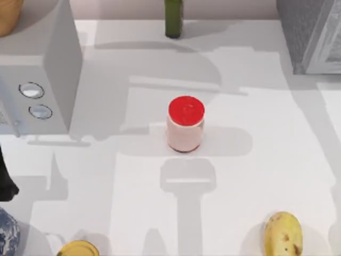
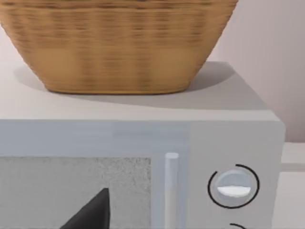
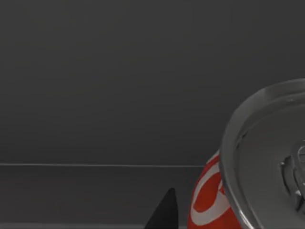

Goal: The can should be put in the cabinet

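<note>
Small drink can (image 3: 264, 157) with a red, white-lettered label and a silver top, close under the right wrist camera. Backed by flat dark grey surfaces with one thin seam line, so probably inside the large dark grey speckled cabinet (image 1: 303, 32), though not certain from so near a view. Right gripper (image 3: 164, 212) just beside the can as a dark tip, apart from the label; clenched or released, cannot tell.

In the top view, cabinet at the far right corner of the white table (image 1: 266, 160), cut by the frame, its pale white-framed panel facing the near edge.

Pink jar with a round red lid (image 1: 185, 125) upright at the table's middle, lid on, contents hidden. Smooth light grey box with two round knobs (image 1: 48, 64) at the far left, carrying a woven tan basket (image 2: 119, 43) on its roof (rim out of frame, so nothing known of what lies in it). Left gripper (image 2: 93, 210) in front of that box's speckled front panel, below the basket; grip state not readable either.

Dark green bottle (image 1: 173, 18) at the far edge, middle. Along the near edge: a spotted yellow fruit (image 1: 283, 234) at right, a round yellow object (image 1: 78, 249) and a blue-and-white patterned object (image 1: 8, 234) at left.

Bare tabletop on every side of the jar, and a wide open stretch between jar and cabinet.
</note>
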Motion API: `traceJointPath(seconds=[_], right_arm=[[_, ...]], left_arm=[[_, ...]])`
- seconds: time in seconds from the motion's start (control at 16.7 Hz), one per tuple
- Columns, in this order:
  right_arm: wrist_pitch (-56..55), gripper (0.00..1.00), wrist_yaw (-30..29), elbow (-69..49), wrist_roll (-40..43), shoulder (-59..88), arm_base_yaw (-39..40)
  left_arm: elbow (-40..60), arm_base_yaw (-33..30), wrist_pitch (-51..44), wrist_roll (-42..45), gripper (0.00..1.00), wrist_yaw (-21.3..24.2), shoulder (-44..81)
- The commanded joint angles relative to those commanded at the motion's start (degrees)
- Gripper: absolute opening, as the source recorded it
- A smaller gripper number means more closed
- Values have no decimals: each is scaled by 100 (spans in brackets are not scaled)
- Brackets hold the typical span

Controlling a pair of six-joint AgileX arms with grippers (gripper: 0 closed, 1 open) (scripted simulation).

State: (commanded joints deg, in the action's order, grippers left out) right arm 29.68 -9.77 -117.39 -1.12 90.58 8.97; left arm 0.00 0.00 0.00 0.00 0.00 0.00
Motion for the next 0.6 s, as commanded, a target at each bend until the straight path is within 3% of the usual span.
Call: traceJointPath(seconds=[0.36,0.6], right_arm=[[497,0,116,-2865,2,1820,-179],[844,0,228,-3945,6,2725,-305]], left_arm=[[0,0,0,0,100,0,0],[0,0,0,0,100,0,0]])
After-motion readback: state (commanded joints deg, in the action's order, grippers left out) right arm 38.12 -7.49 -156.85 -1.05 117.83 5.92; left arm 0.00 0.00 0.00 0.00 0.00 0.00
